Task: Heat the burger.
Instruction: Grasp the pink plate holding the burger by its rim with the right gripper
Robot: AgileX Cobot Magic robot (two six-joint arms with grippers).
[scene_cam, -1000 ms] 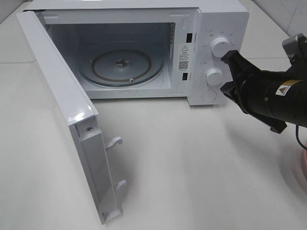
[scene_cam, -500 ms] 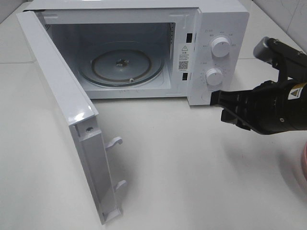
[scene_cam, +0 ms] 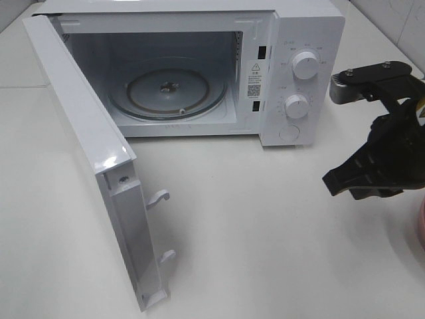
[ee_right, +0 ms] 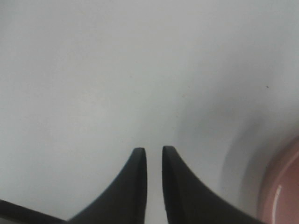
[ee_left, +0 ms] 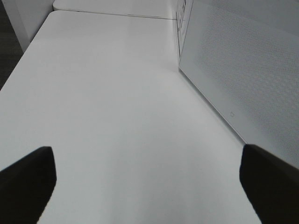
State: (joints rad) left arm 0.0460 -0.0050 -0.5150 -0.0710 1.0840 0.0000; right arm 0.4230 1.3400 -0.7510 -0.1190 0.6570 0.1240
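The burger is out of view in every frame. The white microwave (scene_cam: pixel 292 66) stands at the back with its door (scene_cam: pixel 80 133) swung wide open to the left. Its glass turntable (scene_cam: pixel 169 90) is bare. My right gripper (scene_cam: pixel 335 183) hangs over the table to the right of the microwave, pointing down. In the right wrist view its fingers (ee_right: pixel 154 150) are almost together and hold nothing. My left gripper (ee_left: pixel 147 151) is open and empty over bare table, beside the outer face of the door (ee_left: pixel 243 70). It does not show in the exterior view.
The edge of a pink plate (scene_cam: pixel 420 222) shows at the far right, just right of my right gripper. It also shows in the right wrist view (ee_right: pixel 282 186). The door's latch hooks (scene_cam: pixel 159 197) stick out over the table in front of the microwave.
My right arm has swung away from the microwave's knobs, to the right and down toward the table by the pink plate. The microwave and its door have not moved.
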